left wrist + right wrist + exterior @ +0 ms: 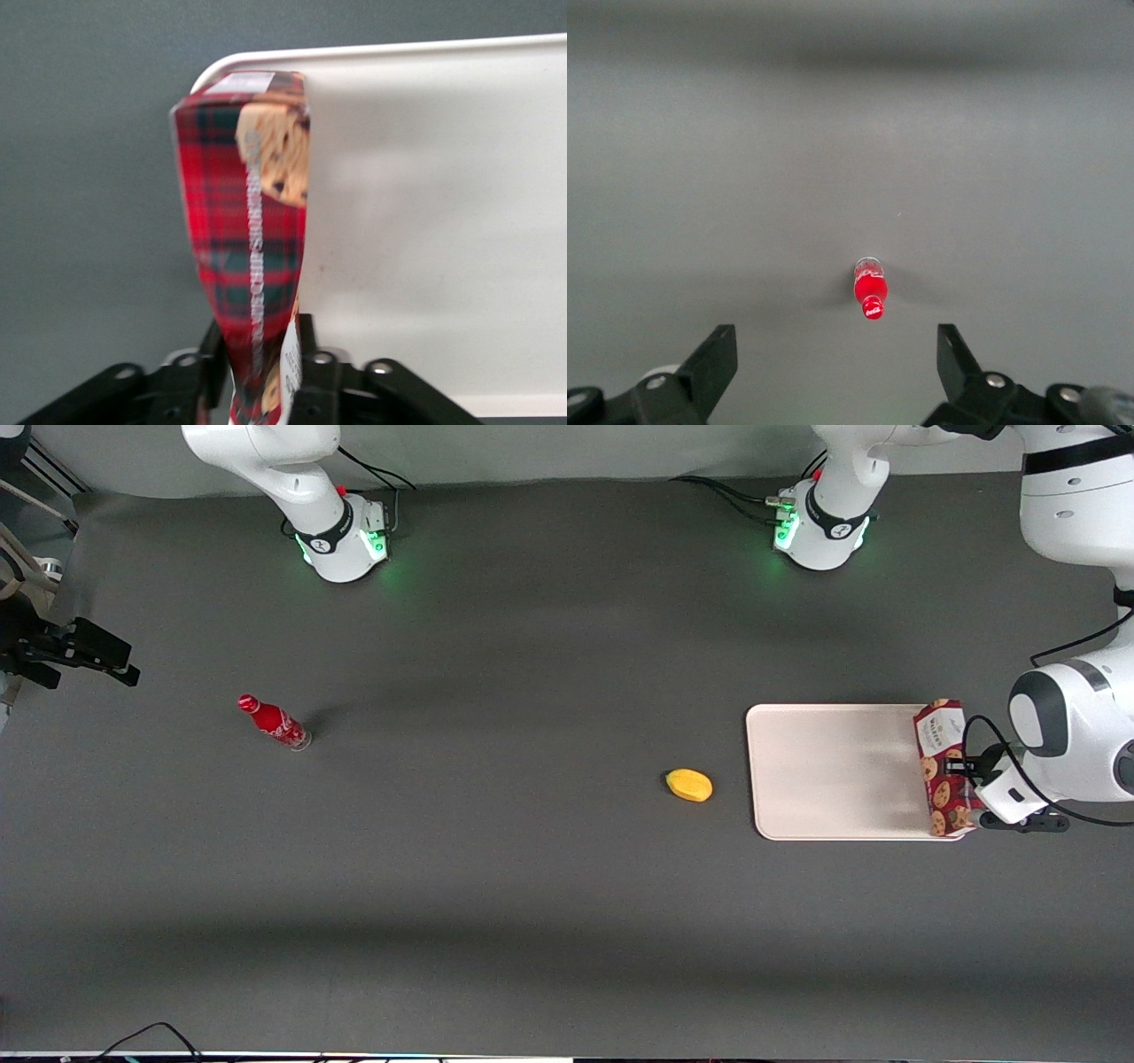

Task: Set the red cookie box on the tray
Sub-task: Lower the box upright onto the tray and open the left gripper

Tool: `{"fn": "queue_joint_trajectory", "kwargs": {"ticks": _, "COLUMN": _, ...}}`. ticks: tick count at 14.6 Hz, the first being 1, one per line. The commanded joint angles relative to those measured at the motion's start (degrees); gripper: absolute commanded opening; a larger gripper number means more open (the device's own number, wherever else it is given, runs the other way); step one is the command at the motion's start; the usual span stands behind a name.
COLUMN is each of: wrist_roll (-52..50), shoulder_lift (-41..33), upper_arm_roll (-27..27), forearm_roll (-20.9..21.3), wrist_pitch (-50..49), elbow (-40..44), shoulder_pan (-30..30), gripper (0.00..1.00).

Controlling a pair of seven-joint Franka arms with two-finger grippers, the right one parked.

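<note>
pincer (961,766): clamped on red cookie box (943,769), at the working arm's end of the tray (833,771) | box: on edge along the tray's short rim, label end farther from front camera | surface (496,886): yellow fruit (689,785) near tray, soda bottle (274,722) toward parked arm's end

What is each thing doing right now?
Cookie box: held on edge by the gripper, over the tray's end nearest the working arm.
Gripper: shut on the box.
Tray: flat on the table, nothing lying flat in it.
Bottle: standing upright.
Yellow fruit: lying beside the tray.
</note>
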Motion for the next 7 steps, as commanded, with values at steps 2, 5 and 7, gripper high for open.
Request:
{"fn": "queue_joint_trajectory", "kwargs": {"ticks": 2, "wrist_roll": 1.02, "shoulder_lift": -3.69, "upper_arm_roll": 0.03, "forearm_roll": 0.07, "wrist_pitch": -10.72, "elbow": 6.03, "shoulder_pan": 0.23, "gripper": 1.0}}
{"fn": "queue_joint_trajectory", "kwargs": {"ticks": 5, "wrist_roll": 0.93, "shoulder_lift": -8.42, "upper_arm_roll": 0.03, "forearm_roll": 0.51, "wrist_pitch": -23.66, "elbow": 13.08, "shoulder_pan": 0.14, "gripper": 1.0}}
{"fn": "queue_joint_trajectory", "kwargs": {"ticks": 7, "wrist_roll": -0.03, "shoulder_lift": -13.34, "upper_arm_roll": -0.14, "forearm_roll": 0.51, "wrist_pitch": -29.55, "elbow": 14.85, "shoulder_pan": 0.05, "gripper": 1.0}}
